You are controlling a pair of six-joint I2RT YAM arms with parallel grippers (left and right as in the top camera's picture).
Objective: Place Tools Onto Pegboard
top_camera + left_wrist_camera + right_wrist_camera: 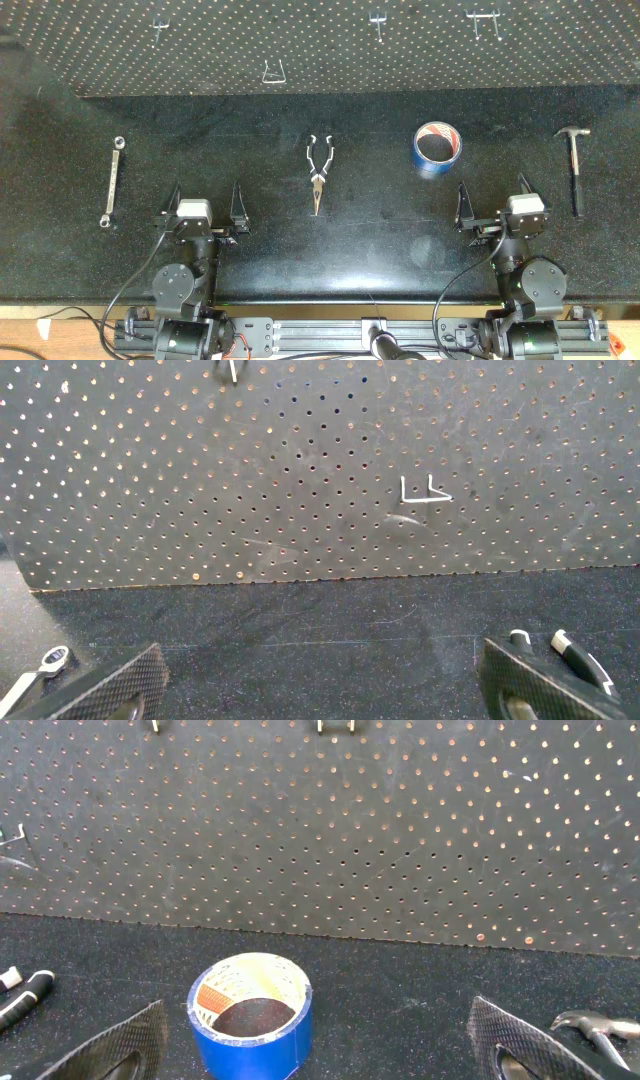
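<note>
Both grippers are wide open and hold nothing, sitting low near the table's front. The wrench (112,181) lies just off the left gripper (205,200) on its left, long axis running toward the pegboard (320,45). The pliers (319,173) lie between the arms, nearer the left one, nose toward the bases, handles toward the board. The tape roll (437,148) sits just ahead of the right gripper (494,195), hole up. The hammer (574,168) lies to its right, head toward the board.
</note>
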